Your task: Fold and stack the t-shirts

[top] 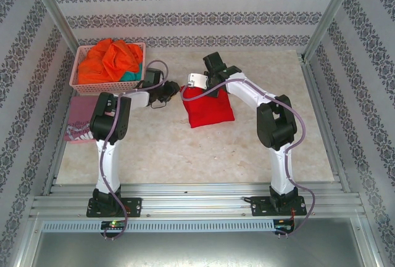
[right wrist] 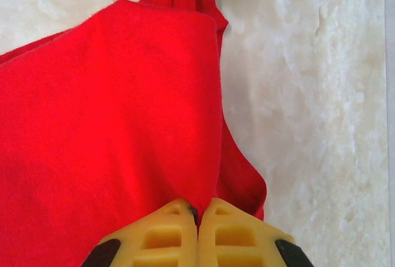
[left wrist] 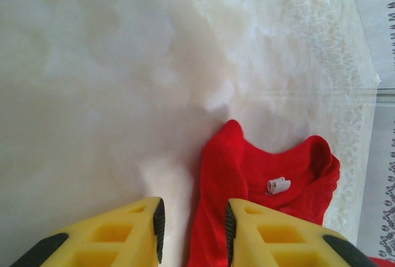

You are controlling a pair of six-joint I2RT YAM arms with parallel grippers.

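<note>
nearest on the table (top: 185, 156): maroon t-shirt (top: 77, 122) with white print, lying flat-ish at the left edge, just left of the left arm, apart from everything else. looks already folded, can't confirm.

mid table: red t-shirt (top: 210, 111), partly folded into a rough block, between the two arms. the right wrist view shows a doubled layer with a soft fold edge.

right gripper (right wrist: 196, 210): fingers pressed together, pinching a thin bit of the red cloth at its far edge.

left gripper (left wrist: 192, 224): jaws apart, red cloth and bare table showing between them, hovering just beside the shirt's far-left corner. collar (left wrist: 318, 156) and white tag (left wrist: 278, 185) sit just ahead of it.

far left: pink basket (top: 86, 86) holding bunched orange t-shirts (top: 108, 57) with a bit of teal t-shirt (top: 133, 74) at its right side.

handling, my read: light, limp knit, no stiffness, so it sags and drags from any single pinch. two-point hold needed to keep a fold straight. not fragile, not slippery on the pads, may slide on the smooth table. best grab for the left is the hemmed collar/shoulder edge near the tag, thicker and easier to pinch than a flat single layer. pinch both layers or the fold opens.
</note>
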